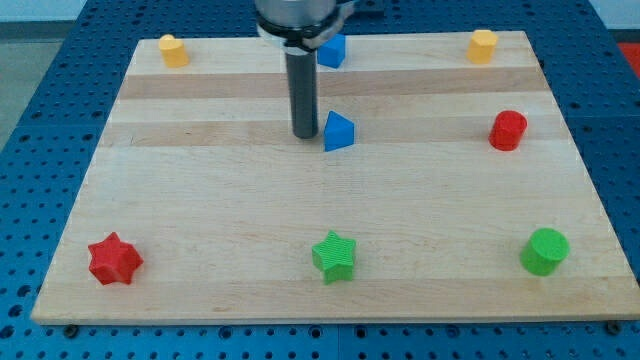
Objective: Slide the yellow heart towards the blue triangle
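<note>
The yellow heart sits at the board's top left corner. The blue triangle lies just above the board's middle. My tip rests on the board just left of the blue triangle, very close to it or touching it. The yellow heart is far up and to the left of my tip.
A blue cube sits at the top edge, partly hidden behind the rod. A yellow pentagon is at top right, a red cylinder at right. A red star, a green star and a green cylinder line the bottom.
</note>
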{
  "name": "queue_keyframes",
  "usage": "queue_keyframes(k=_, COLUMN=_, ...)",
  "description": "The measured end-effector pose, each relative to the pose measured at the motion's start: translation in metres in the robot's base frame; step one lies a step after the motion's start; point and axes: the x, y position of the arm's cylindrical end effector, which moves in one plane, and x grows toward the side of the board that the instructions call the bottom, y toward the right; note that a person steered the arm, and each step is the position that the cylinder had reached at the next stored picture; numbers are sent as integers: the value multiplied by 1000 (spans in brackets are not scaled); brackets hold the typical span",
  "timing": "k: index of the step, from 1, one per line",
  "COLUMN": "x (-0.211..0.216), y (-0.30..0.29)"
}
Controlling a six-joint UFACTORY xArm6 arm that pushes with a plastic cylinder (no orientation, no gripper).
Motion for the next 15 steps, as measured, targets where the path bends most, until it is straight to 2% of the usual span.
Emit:
queue_keyframes(k=3, x=-78, y=-211)
queue_keyframes(k=4, x=-96, y=-251)
queue_keyframes(k=5, x=-114, y=-251)
queue_keyframes(k=6, x=-155, y=-251)
queue_keyframes(k=7, x=-180, y=-250)
queue_keyframes(k=12, x=-154, y=-153)
queue_keyframes(k=14, x=-115, y=-128)
queue_keyframes(k=15, x=-112, y=-107)
